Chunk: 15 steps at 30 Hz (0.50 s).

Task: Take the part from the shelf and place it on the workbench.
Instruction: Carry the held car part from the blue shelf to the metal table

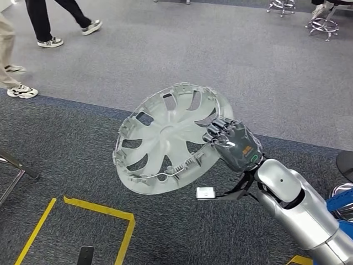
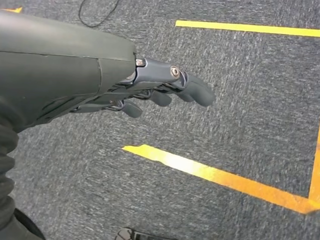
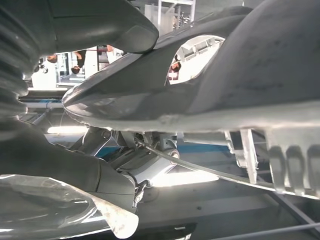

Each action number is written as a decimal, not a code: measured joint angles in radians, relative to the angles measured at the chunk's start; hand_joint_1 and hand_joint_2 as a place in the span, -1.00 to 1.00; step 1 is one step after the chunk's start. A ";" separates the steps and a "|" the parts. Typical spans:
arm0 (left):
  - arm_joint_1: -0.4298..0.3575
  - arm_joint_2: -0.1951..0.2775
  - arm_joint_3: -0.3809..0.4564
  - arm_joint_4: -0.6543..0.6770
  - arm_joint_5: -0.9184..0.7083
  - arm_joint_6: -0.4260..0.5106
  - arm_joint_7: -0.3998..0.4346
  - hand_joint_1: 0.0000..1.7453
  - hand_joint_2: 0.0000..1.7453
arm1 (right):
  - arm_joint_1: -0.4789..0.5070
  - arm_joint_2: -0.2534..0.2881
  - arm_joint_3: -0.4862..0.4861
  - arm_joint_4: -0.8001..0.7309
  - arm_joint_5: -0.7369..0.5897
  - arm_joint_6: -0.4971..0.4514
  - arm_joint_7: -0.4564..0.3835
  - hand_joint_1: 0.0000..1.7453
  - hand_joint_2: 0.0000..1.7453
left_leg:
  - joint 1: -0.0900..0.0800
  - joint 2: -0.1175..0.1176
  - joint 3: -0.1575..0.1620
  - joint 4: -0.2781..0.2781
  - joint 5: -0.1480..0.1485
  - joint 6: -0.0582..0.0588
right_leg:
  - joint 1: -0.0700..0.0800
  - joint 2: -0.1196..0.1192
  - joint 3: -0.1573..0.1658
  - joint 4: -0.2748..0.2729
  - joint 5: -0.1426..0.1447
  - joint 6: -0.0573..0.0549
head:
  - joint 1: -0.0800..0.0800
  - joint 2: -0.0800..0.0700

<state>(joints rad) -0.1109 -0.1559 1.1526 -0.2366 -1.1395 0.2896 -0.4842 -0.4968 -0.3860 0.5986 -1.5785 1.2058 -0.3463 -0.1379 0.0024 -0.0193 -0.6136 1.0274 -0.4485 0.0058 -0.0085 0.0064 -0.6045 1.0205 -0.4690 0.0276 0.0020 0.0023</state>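
Observation:
The part is a pale grey wheel cover with several curved spokes, held tilted in the air over the carpet in the head view. My right hand grips its rim on the right side, fingers curled over the edge. In the right wrist view the cover's underside spans the picture, with my thumb over it and dark fingers beneath. My left hand hangs over the carpet in the left wrist view, fingers loosely extended and holding nothing.
Dark and light grey carpet covers the floor, with yellow tape lines near my feet. A person's legs walk at the far left, another person's shoes nearby. Stool bases stand far right. A metal frame leg juts in at left.

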 joint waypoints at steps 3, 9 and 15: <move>0.001 0.001 -0.001 0.000 -0.003 0.000 -0.001 -1.00 1.00 | 0.020 -0.012 -0.005 -0.016 0.003 -0.001 0.001 1.00 1.00 | 0.002 0.004 -0.017 0.042 -0.032 -0.014 | -0.004 -0.007 0.004 -0.007 0.004 -0.018 | -0.002 0.000; 0.002 0.000 -0.001 0.000 -0.003 0.000 -0.002 -1.00 1.00 | 0.047 -0.020 -0.018 -0.033 0.008 -0.002 0.007 1.00 1.00 | 0.005 0.009 -0.102 0.241 -0.093 -0.022 | -0.001 -0.012 0.010 -0.007 0.002 -0.028 | -0.004 0.000; 0.000 0.001 -0.002 0.000 -0.002 0.001 -0.006 -1.00 1.00 | 0.048 -0.022 -0.026 -0.044 0.014 -0.002 0.009 1.00 1.00 | -0.006 0.024 0.008 -0.003 -0.007 0.001 | 0.004 -0.018 0.008 -0.006 0.001 -0.010 | -0.003 0.000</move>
<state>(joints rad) -0.1110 -0.1546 1.1510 -0.2361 -1.1418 0.2907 -0.4898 -0.4487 -0.4082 0.5724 -1.6222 1.2202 -0.3478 -0.1293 -0.0036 0.0049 -0.6057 1.0243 -0.4550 0.0069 -0.0049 -0.0111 -0.5966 1.0141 -0.4677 0.0179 -0.0007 0.0023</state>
